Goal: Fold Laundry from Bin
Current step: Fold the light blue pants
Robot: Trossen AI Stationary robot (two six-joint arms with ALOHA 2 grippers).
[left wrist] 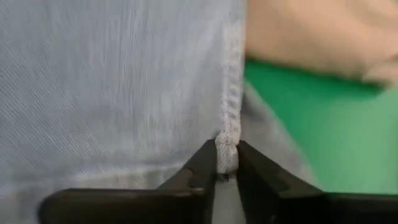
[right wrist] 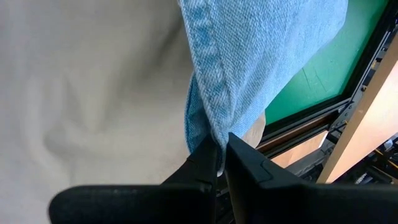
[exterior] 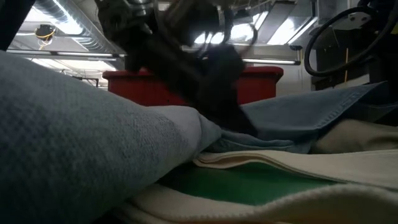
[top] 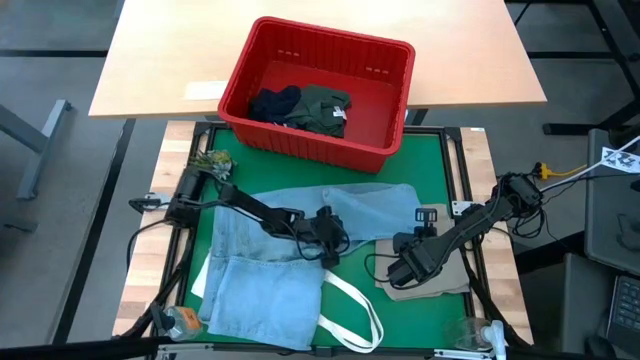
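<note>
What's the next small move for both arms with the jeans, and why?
Probably lift both grippers together. The left gripper pinches the jeans' hem seam, and the right gripper pinches another denim edge, so both grips look set for a fold.

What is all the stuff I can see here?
jeans: one pair, light blue, spread on the green mat.
beige cloth: one, tan, under the jeans by the mat's right edge.
tote bag: one, white, its straps poking out by the mat's front edge.
bin: one, red, behind the mat.
olive shirt: one, dark green, in the bin.
navy shorts: one, dark blue, in the bin beside the shirt.
mat: one, green, on the table.
left hand: pinching a jeans seam.
right hand: pinching a jeans edge.
</note>
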